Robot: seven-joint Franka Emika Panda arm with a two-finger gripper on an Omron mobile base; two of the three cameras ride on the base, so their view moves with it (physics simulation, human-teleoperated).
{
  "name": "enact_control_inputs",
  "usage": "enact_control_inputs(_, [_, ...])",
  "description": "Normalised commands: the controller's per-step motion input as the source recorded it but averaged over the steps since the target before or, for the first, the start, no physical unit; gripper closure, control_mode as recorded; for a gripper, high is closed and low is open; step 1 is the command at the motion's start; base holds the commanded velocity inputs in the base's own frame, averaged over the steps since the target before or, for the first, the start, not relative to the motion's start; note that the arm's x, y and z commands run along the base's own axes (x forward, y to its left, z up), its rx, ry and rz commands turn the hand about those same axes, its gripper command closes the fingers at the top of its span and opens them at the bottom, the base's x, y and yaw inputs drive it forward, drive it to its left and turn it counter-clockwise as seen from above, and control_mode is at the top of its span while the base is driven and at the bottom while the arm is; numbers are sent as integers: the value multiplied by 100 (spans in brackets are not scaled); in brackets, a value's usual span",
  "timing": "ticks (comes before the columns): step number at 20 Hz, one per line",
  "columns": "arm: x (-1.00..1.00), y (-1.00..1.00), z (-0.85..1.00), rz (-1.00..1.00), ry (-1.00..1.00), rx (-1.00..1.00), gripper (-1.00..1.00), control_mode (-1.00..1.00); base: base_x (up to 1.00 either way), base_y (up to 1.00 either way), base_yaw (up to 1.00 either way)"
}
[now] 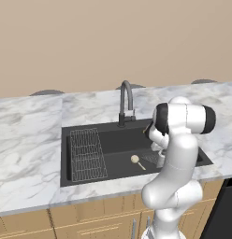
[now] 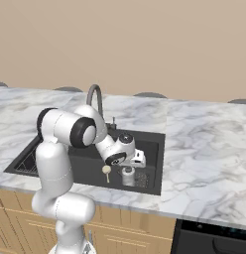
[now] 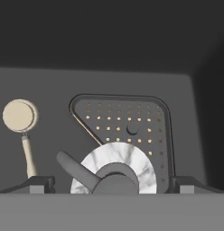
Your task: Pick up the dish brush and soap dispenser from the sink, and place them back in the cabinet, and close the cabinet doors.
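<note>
The black sink [image 1: 65, 132] holds both items. The marbled soap dispenser [image 3: 132, 163] stands upright by the drain; in the hand view I look straight down on its dark pump top. My gripper [image 3: 114, 185] hangs open right above it, one fingertip on each side and no contact. From the right base view the gripper [image 2: 133, 163] sits just over the soap dispenser [image 2: 128, 176]. The dish brush [image 3: 20, 116] lies flat on the basin floor to the left, cream head up; it also shows as the dish brush [image 1: 135, 159] [image 2: 106, 170]. The cabinet and its doors are out of view.
A dark gooseneck faucet [image 1: 126, 95] rises behind the basin. A wire rack [image 1: 86, 154] fills the sink's left end. A perforated drain plate [image 3: 127, 118] lies under the bottle. Marble counter [image 1: 29, 140] surrounds the sink, with tan drawer fronts [image 1: 90, 224] below.
</note>
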Motion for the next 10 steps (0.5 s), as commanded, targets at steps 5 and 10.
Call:
enact_control_inputs(5, [4,0,-7,0,0,0,-100,-100,0,0,0])
enact_control_inputs(10, [0,0,-6,0,0,0,-100,-100,0,0,0])
